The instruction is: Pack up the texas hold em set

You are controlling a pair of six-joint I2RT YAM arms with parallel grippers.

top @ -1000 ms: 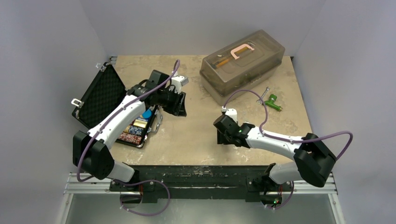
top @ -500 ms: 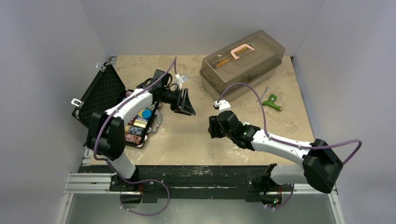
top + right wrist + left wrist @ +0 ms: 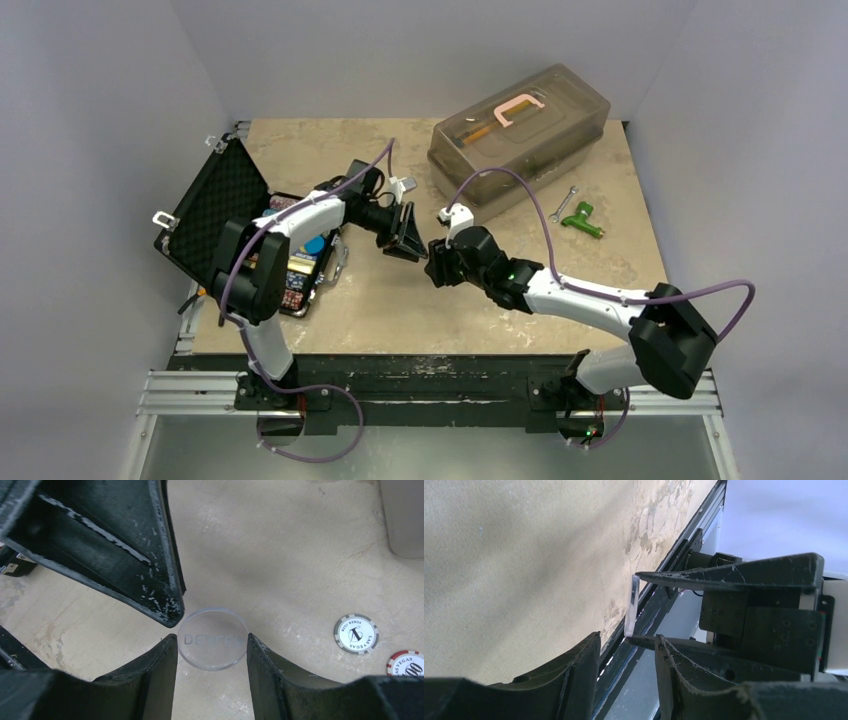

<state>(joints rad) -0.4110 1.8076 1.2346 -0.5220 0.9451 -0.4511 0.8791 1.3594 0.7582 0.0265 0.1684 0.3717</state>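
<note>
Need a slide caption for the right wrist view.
Right gripper pinches the clear dealer disc beside the open left gripper.

Soft, even overhead light; wrist views blur up close.

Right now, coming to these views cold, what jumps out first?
The two grippers stand tip to tip above the middle of the table. The right gripper pinches a clear disc by its rim, held off the surface, with the left gripper right against it. Next comes the open black case at the left edge, and two loose chips lying right of the disc.
</note>
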